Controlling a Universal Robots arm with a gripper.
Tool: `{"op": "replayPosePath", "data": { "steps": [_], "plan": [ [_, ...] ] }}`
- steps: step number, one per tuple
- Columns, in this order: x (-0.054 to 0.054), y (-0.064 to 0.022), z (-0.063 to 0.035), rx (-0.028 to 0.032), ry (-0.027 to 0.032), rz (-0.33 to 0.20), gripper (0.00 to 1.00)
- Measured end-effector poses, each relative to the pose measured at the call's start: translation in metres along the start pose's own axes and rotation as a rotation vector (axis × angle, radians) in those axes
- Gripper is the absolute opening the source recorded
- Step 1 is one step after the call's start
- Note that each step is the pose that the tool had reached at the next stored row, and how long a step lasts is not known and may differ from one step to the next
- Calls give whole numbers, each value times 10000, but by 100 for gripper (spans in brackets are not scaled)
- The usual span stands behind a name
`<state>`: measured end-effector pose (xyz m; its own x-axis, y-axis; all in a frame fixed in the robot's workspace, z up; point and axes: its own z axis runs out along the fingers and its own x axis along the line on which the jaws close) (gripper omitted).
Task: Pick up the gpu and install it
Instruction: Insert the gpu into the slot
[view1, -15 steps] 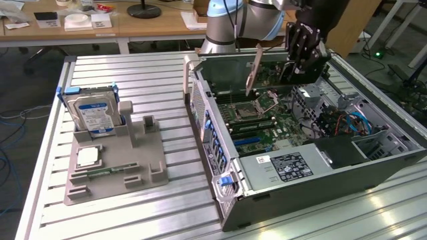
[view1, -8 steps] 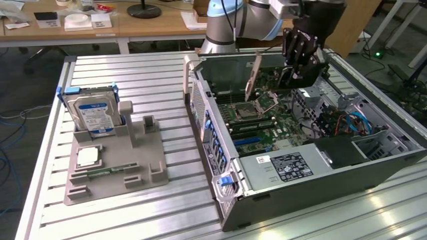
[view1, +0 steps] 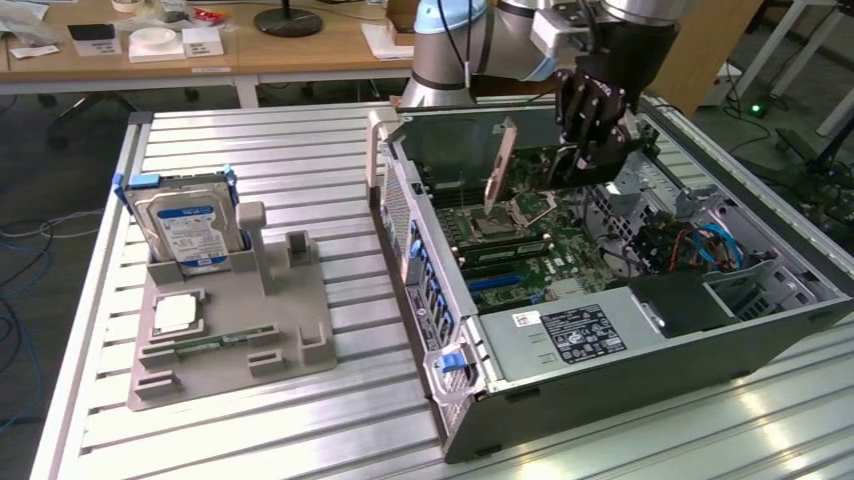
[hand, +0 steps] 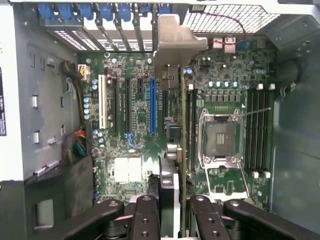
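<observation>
gpu (view1: 534, 165) (hand: 172, 40) hangs clamped edge-on in the gripper (view1: 587, 160) (hand: 172, 210), over the motherboard (view1: 527, 260) inside the open case (view1: 641, 365), about two o'clock from the hard drive (view1: 187, 225). Pickup looks done; seating it in a slot remains.

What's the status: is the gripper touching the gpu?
Touching. In the wrist view the gripper clamps the edge-on gpu from both sides, with no gap showing at either face.
</observation>
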<state>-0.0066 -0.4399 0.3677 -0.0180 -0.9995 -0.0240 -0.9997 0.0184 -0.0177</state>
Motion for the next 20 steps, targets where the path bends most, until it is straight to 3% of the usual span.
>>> {"op": "replayPosePath", "data": {
  "steps": [4, 9, 20],
  "plan": [
    [2, 18, 74, -2, 6, 0, 28],
    [6, 113, 161, -5, 14, 0, 28],
    [21, 239, 352, -12, 15, -32, 28]
  ]
}}
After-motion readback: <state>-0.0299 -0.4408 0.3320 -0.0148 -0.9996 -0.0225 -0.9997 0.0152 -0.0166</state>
